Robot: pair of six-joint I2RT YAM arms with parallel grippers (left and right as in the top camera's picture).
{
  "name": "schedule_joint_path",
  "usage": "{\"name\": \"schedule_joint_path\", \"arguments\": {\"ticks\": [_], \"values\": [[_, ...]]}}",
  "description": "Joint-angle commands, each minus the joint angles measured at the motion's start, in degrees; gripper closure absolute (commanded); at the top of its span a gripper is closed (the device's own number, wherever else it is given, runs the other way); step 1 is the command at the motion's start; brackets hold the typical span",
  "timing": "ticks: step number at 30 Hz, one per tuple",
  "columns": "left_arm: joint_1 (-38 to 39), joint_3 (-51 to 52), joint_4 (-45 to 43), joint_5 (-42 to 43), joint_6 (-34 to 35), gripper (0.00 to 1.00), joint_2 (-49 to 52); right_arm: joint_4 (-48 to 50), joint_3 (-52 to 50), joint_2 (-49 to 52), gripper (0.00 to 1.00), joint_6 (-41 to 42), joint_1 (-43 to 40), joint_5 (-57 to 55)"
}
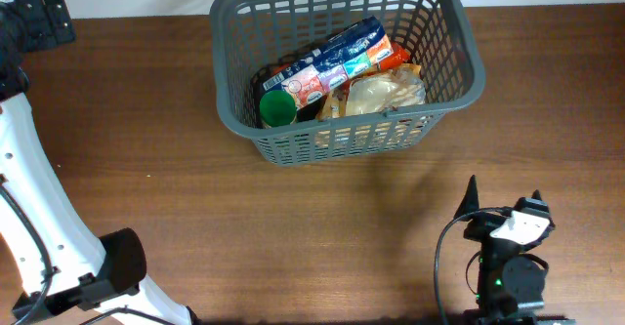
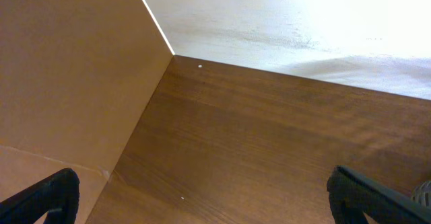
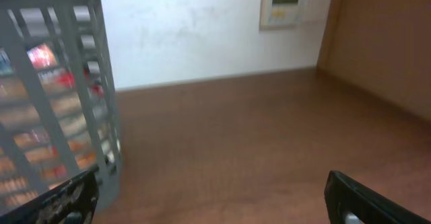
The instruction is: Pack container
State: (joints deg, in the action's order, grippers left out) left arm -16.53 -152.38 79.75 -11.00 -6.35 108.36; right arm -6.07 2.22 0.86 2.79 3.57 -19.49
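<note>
The dark grey slotted basket stands at the back middle of the table. Inside lie a blue-and-red snack packet, a green-lidded jar, a clear bag of pale food and an orange packet. The basket's wall also shows at the left of the right wrist view, blurred. My right gripper is open and empty at the front right, well clear of the basket; its fingertips show in the right wrist view. My left gripper is open and empty over bare table.
A brown panel stands along the table's left side, and a white wall runs behind. The left arm's white links run along the left edge. A wall-mounted device hangs behind the table.
</note>
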Motion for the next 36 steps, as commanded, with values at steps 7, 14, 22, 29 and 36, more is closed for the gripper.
{"name": "schedule_joint_path", "arguments": {"ticks": [7,14,22,29,36], "values": [[-0.2,0.09,0.02,-0.42,0.52,0.01,0.33,2.05,-1.38,-0.66,0.01,0.04,0.17,-0.68],[-0.2,0.09,0.02,-0.48,0.52,0.01,0.35,2.05,-1.38,-0.66,0.01,0.04,0.17,-0.68],[9.09,11.28,0.66,-0.42,0.52,0.01,-7.13,2.05,-1.38,-0.66,0.01,0.04,0.17,-0.68],[17.75,45.44,-6.49,-0.33,0.55,0.01,-30.34,2.05,-1.38,-0.66,0.01,0.04,0.17,-0.68],[19.54,92.17,-49.79,6.14,0.52,0.01,-65.88,2.05,-1.38,-0.66,0.01,0.04,0.17,-0.68]]}}
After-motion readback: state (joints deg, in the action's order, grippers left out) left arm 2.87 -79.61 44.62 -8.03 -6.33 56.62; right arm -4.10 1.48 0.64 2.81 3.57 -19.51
